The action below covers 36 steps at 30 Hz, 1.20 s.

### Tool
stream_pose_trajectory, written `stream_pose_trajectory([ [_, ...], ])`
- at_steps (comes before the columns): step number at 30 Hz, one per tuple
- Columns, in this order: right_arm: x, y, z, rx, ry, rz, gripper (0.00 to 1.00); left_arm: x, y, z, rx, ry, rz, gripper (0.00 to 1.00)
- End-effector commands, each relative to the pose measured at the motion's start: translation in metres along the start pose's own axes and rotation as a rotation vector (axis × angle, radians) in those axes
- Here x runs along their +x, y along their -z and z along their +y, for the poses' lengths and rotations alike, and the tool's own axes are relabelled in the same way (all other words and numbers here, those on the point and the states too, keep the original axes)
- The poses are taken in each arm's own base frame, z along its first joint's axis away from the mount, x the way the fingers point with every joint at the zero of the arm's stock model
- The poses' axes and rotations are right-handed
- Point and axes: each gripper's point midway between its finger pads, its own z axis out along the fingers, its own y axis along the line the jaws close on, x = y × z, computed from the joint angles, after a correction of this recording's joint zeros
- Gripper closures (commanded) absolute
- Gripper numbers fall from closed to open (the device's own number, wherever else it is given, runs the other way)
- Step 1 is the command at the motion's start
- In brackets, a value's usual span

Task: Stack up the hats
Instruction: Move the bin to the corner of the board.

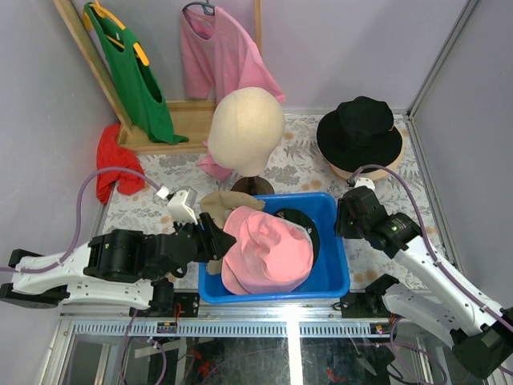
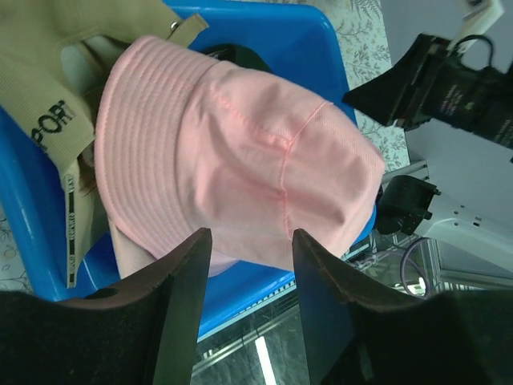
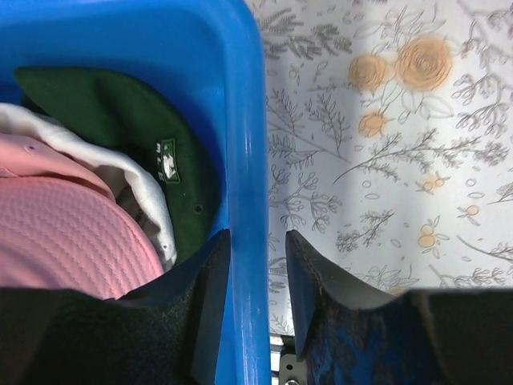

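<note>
From above, the pink bucket hat [image 1: 268, 250] lies on top inside the blue bin [image 1: 338, 265], filling its left and middle, with its longer span running across the bin from left to right. The left end effector [image 1: 218, 241] is at the bin's left wall, against the hat's edge. We judge that arm the nearer one. The right end effector [image 1: 346, 215] is at the bin's right wall.

In the left wrist view, the jaws stand half apart with the hat's near brim in the gap. They are not pinching it. The tan cap [image 2: 48, 120] hangs over the bin's left rim.

In the right wrist view, the jaws are parted astride the bin's right wall, with the worktop [image 3: 385, 160] showing in the gap. Just inside the wall lies the dark green cap [image 3: 120, 112].
</note>
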Motion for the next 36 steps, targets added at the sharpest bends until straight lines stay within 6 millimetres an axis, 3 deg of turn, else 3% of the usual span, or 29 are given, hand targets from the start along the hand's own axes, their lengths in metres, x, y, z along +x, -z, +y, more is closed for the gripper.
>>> stream_pose_trajectory([
  [1,0.009,-0.005,0.014,-0.062,-0.051,0.033,0.6,-0.023,0.003,-0.027,0.05,-0.014,-0.071,0.56],
  [6,0.023,-0.015,0.021,-0.091,-0.076,0.086,0.63,-0.029,0.008,-0.035,0.075,-0.005,-0.076,0.57],
  [15,0.033,-0.03,0.051,-0.198,-0.157,0.113,0.94,-0.041,0.016,-0.04,0.102,-0.003,-0.102,0.57],
  [19,0.035,-0.034,0.073,-0.227,-0.176,0.109,0.98,-0.048,0.02,-0.044,0.112,-0.01,-0.118,0.57],
  [25,0.037,-0.042,0.121,-0.272,-0.211,0.081,1.0,-0.059,0.027,-0.051,0.132,-0.029,-0.137,0.57],
  [29,0.024,-0.05,0.14,-0.261,-0.249,0.046,1.0,-0.063,0.032,-0.054,0.15,-0.035,-0.136,0.57],
  [36,-0.009,-0.062,0.128,-0.179,-0.346,-0.066,1.0,-0.067,0.04,-0.05,0.157,-0.036,-0.131,0.57],
])
